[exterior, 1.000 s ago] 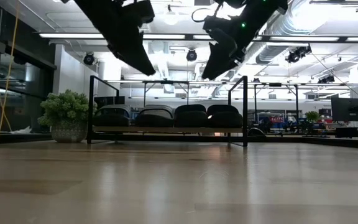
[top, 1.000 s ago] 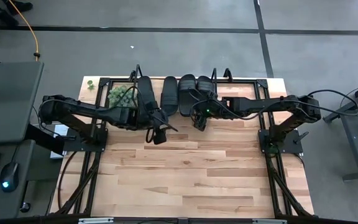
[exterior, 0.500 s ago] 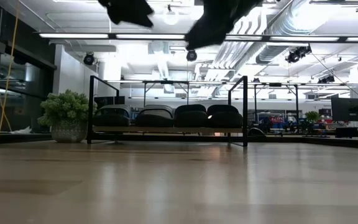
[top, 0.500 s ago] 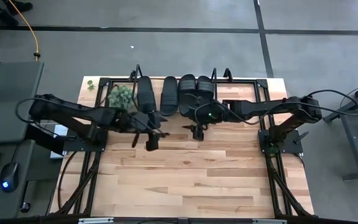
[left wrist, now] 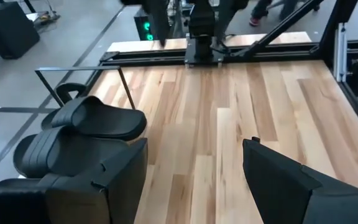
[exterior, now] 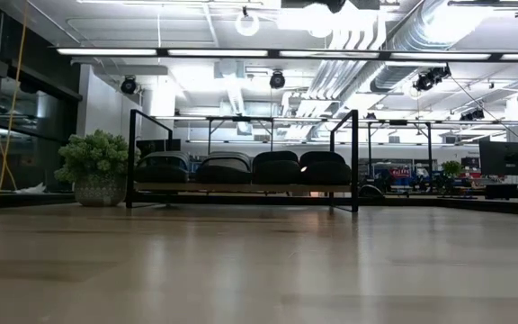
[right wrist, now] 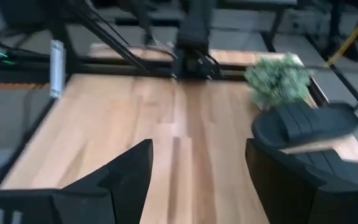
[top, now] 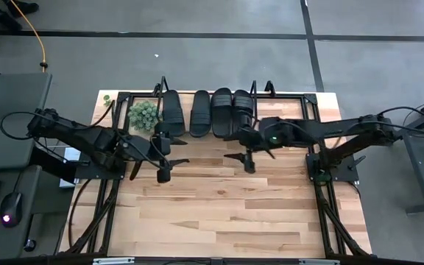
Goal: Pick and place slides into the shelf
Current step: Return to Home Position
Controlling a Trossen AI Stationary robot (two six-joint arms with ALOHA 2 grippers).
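A light wooden tabletop fills the lower middle of the high view, and its lower half is open wood. Along its top edge, the shelf carries all four black slides side by side, with a potted plant just to their left. The left gripper hovers left of centre and the right gripper right of centre. Both are empty with fingers spread wide, apart from each other and just below the slides. Grey floor shows above and to the right of the table. In the low view, ceiling ducts run overhead.
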